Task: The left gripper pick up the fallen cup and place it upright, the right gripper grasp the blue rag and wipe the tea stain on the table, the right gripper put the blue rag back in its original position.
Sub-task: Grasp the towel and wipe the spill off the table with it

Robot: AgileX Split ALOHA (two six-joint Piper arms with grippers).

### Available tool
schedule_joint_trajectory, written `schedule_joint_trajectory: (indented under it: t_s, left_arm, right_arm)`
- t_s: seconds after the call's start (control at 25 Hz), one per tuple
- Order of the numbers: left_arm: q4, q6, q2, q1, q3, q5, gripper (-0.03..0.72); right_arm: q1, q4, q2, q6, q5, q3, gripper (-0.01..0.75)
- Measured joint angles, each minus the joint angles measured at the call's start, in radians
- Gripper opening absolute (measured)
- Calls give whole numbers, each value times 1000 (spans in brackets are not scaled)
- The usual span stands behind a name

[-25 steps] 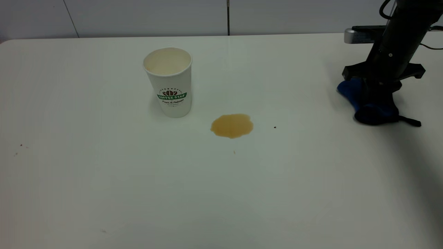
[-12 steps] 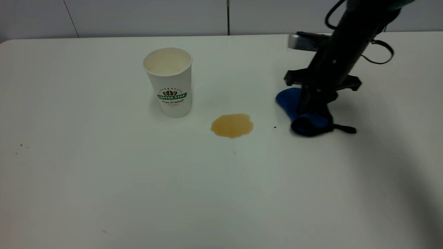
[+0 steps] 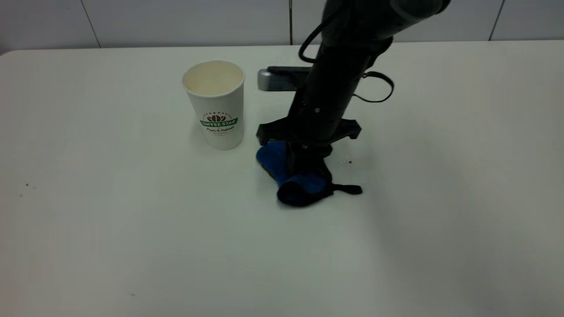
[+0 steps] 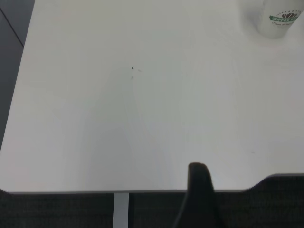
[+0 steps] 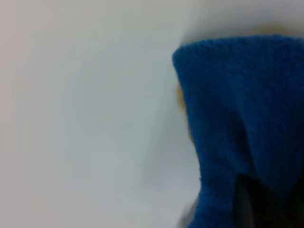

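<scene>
The white cup (image 3: 214,105) with the green logo stands upright on the white table (image 3: 132,229); its lower part shows in the left wrist view (image 4: 280,19). My right gripper (image 3: 304,169) is shut on the blue rag (image 3: 271,163) and presses it onto the table just right of the cup, where the tea stain lies. The rag's black strap (image 3: 348,189) trails to the right. The rag (image 5: 237,104) covers the right part of the right wrist view, with an amber sliver of the stain (image 5: 181,100) at its edge. My left gripper (image 4: 199,190) is parked over the table's near edge, out of the exterior view.
A tiny dark speck (image 3: 350,162) lies right of the rag. Small specks (image 3: 26,185) mark the far left of the table. The table's edge (image 4: 142,191) and rounded corner show in the left wrist view. A grey wall runs behind the table.
My right gripper has carried the blue rag leftward across the table from the right side onto the tea stain, which is now covered. The cup has not moved.
</scene>
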Motion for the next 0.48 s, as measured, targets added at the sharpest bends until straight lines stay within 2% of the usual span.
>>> schedule_joint_trajectory:
  t_s: [0.24,0.48]
  left_arm:
    - [0,0,0,0,0,0,587]
    - [0,0,0,0,0,0,587]
  right_arm:
    - [93,5,0,49,-67,0,67]
    - [97,-24,0,72,-152,0,67]
